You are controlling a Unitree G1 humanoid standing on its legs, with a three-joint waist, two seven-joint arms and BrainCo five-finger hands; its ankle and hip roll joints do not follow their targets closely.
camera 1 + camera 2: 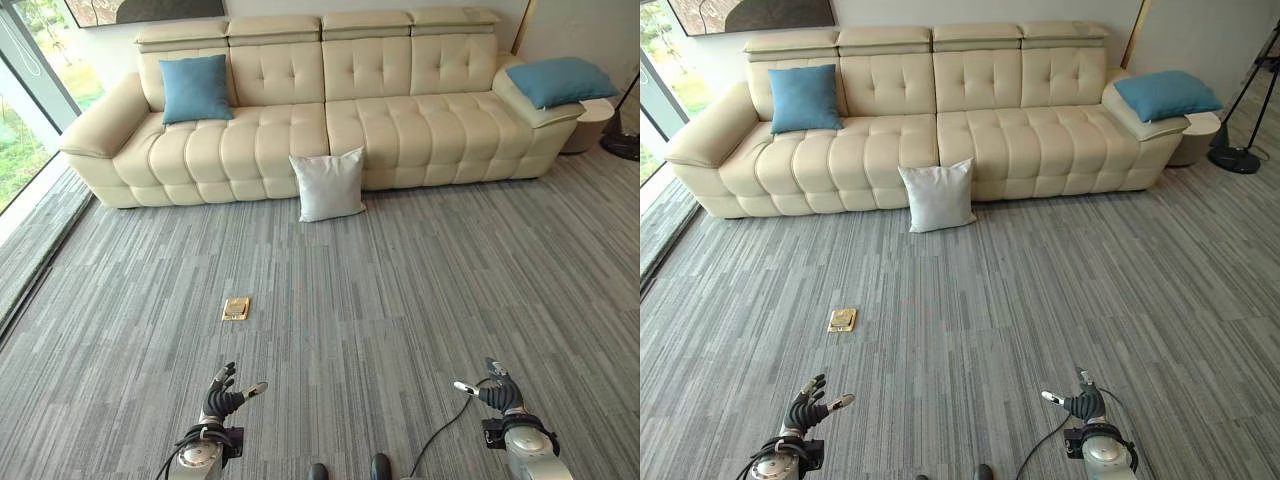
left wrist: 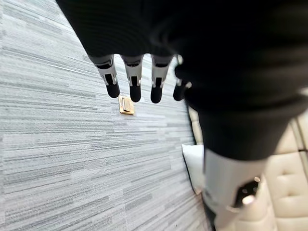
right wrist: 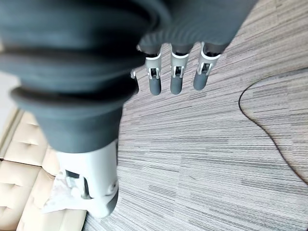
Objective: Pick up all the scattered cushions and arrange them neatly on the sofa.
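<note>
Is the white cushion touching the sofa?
Touching. In the left eye view the white cushion stands on the carpet and leans against the sofa front, no gap showing.

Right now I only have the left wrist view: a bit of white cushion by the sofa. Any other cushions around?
Observer: Yes. The left blue cushion stands against the backrest at the left end of the sofa.
Operator: More?
Observer: The right blue cushion lies on top of the sofa's right armrest.
Operator: Right hand busy?
Observer: No. The right hand is open and empty, high above the carpet.
</note>
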